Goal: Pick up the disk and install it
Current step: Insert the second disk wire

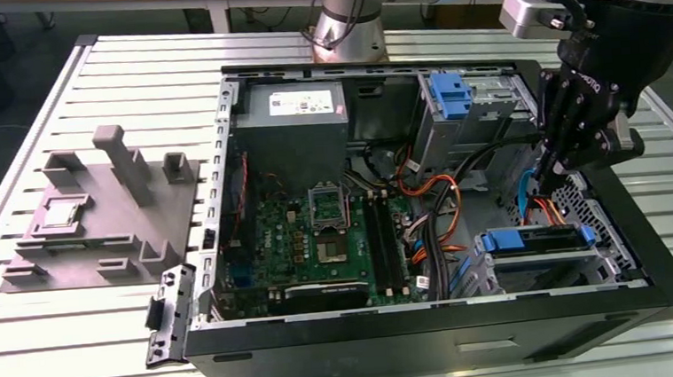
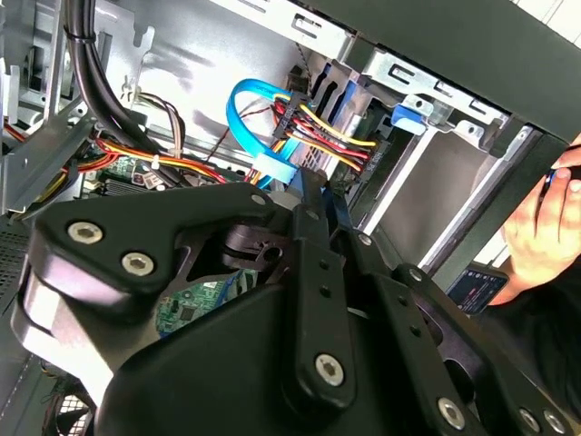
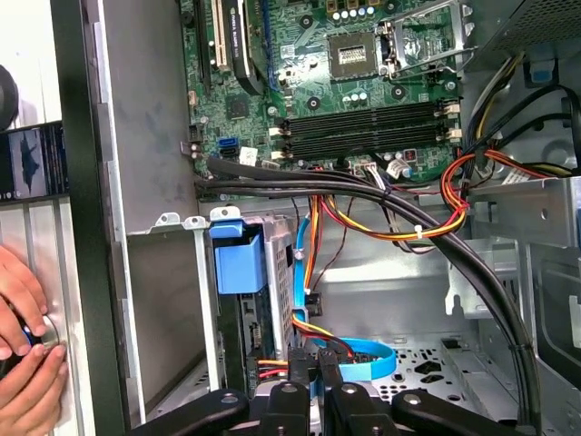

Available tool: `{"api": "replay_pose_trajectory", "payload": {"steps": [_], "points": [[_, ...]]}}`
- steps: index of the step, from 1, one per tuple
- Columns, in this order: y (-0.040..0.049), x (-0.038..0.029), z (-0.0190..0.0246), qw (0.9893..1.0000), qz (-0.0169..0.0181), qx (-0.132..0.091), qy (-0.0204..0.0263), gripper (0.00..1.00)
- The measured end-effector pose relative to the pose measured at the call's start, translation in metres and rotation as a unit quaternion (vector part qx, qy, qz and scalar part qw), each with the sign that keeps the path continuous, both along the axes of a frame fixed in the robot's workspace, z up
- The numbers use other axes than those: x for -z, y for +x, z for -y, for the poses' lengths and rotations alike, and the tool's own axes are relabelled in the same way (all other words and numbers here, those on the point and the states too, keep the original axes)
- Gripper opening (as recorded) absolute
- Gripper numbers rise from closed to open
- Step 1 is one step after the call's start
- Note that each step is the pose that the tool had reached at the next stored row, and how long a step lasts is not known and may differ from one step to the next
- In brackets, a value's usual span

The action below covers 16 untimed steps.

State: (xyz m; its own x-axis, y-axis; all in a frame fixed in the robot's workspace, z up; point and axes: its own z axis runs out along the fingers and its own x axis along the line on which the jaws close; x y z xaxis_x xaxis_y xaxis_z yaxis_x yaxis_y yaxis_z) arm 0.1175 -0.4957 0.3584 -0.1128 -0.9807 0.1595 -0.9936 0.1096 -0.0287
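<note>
Slatted table [image 1: 75, 349]: disk [image 1: 548, 239] in case [image 1: 443, 345] bay, long axis across exterior view; end effector [image 1: 547, 176] grip unclear.

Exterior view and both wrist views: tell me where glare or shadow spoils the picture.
Exterior view: bright glare on the slatted table along the near edge; the computer case interior is unevenly lit. Second wrist view: the gripper body looms dark and close, and the case rim is washed out at one corner. First wrist view: the motherboard is clear, while the hand looks overexposed.
</note>
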Motion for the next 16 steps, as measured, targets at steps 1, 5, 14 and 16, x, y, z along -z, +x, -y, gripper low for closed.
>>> {"api": "replay_pose_trajectory", "payload": {"steps": [1,5,14,16], "points": [[0.0000,0.0000,0.0000,1.0000,0.0000,0.000,0.0000,0.16],[0.0000,0.0000,0.0000,1.0000,0.0000,0.000,0.0000,0.16],[-0.0007,0.0009,0.0050,0.9999,0.0008,0.000,0.0108,0.16],[-0.0010,0.0016,0.0077,0.9998,0.0015,0.000,0.0179,0.16]]}}
